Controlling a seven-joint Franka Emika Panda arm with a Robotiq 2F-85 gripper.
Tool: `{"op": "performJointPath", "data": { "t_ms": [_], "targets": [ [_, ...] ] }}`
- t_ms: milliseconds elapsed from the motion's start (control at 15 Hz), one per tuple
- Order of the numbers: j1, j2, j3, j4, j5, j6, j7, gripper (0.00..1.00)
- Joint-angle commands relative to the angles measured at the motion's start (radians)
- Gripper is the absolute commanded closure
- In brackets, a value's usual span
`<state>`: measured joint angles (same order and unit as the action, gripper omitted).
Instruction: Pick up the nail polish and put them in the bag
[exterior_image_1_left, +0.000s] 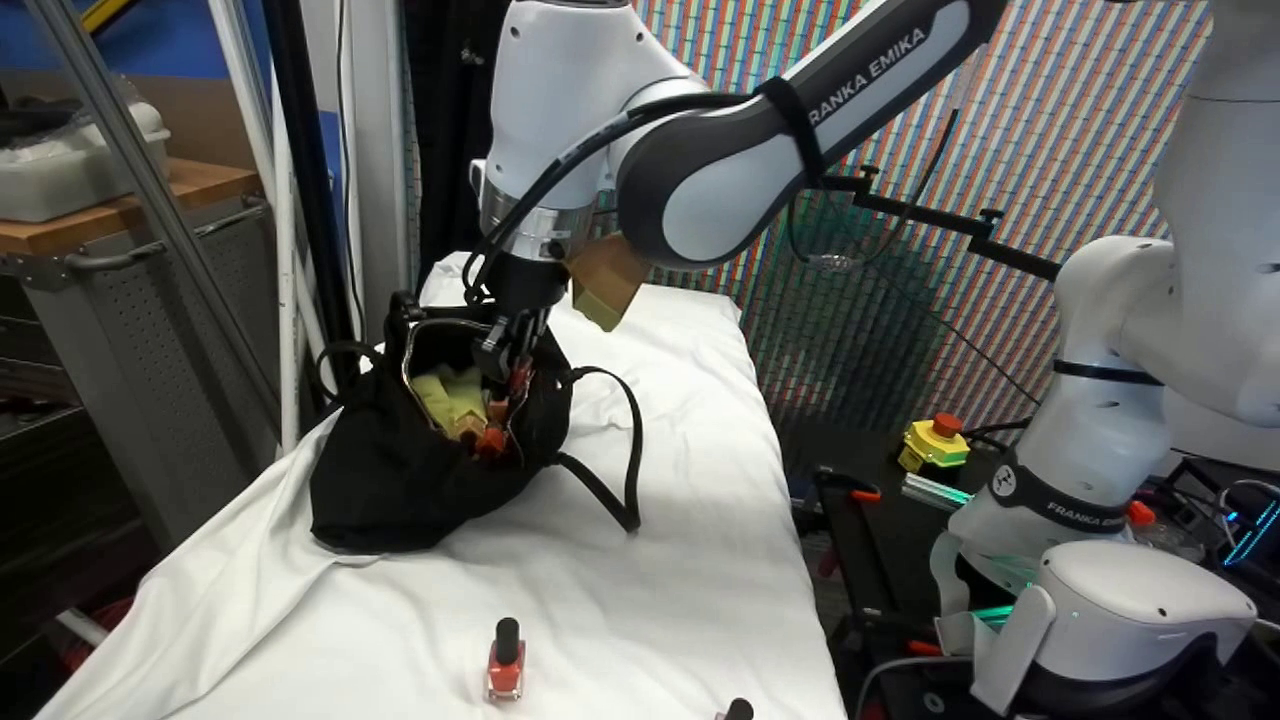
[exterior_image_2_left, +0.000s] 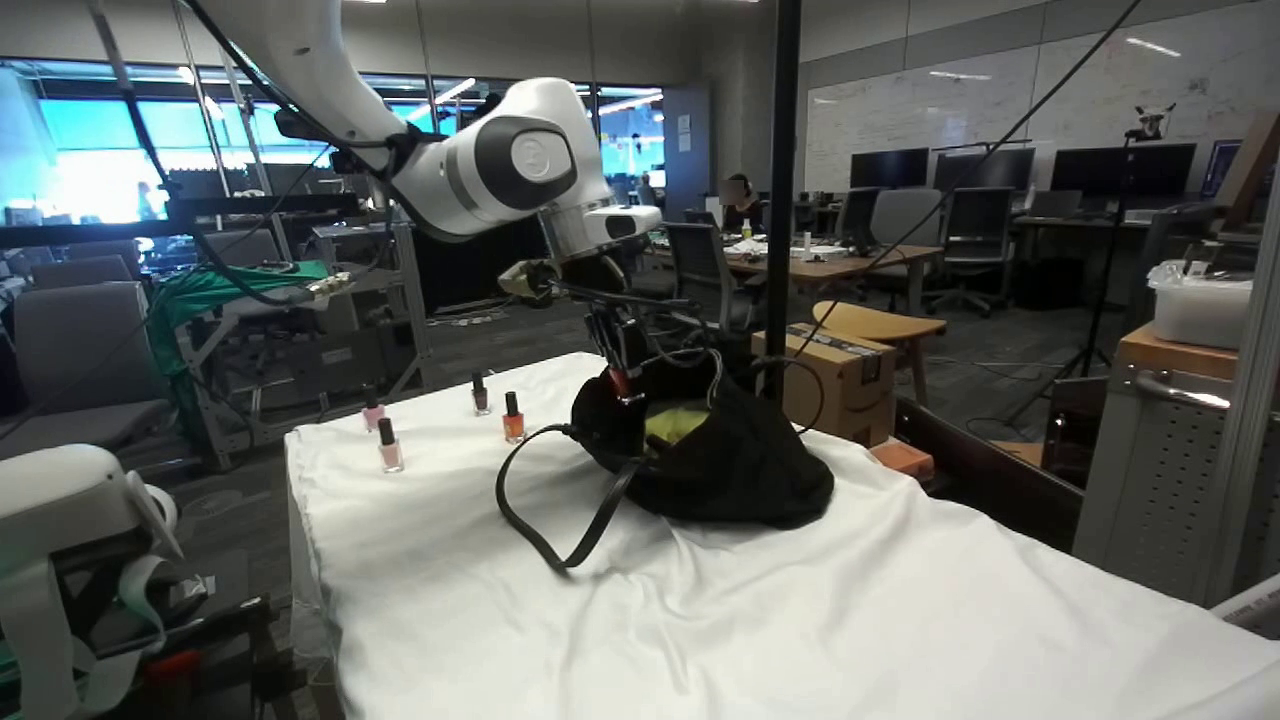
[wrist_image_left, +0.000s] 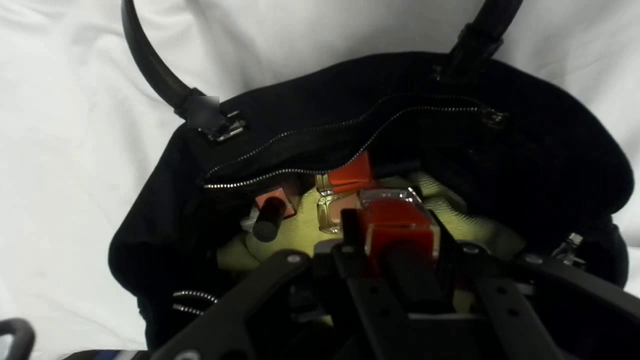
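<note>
I have a red nail polish clamped in my pincer, its black cap toward me and its base pointing down at the mouth of the black bag. The bag sits slouched on the white-draped tabletop. Inside the bag, on a yellow-green cloth, I see three other bottles through the wrist view: a coral bottle with its cap pointing up, an orange-red bottle and, just beside that, a peach bottle partly hidden behind what I hold. Outside the bag, beyond its looped handle, four bottles stand upright on the tabletop in an exterior view, all with dark caps: an orange bottle nearest the bag, a brownish bottle near it, and a pale pink bottle and a deeper pink bottle farther from the bag. A cardboard box shows behind the bag there. Well apart from the bag, in both exterior views, a plastic tub rests on a wood-topped cabinet.
</note>
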<state>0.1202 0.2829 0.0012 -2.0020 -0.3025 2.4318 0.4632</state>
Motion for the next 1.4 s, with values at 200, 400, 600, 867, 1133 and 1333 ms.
{"op": "performJointPath", "data": {
  "t_ms": [200, 400, 600, 867, 1133, 1333],
  "targets": [
    [0.03, 0.14, -0.062, 0.155, -0.001, 0.0, 0.056, 0.39],
    [0.033, 0.16, -0.076, 0.174, 0.007, -0.002, 0.056, 0.23],
    [0.033, 0.15, -0.081, 0.162, 0.008, -0.004, 0.044, 0.02],
    [0.029, 0.087, -0.072, 0.09, 0.01, -0.029, 0.002, 0.0],
    [0.023, -0.008, -0.051, -0.005, 0.013, -0.096, -0.067, 0.0],
    [0.015, -0.098, -0.027, -0.085, 0.024, -0.144, -0.12, 0.0]
  ]
}}
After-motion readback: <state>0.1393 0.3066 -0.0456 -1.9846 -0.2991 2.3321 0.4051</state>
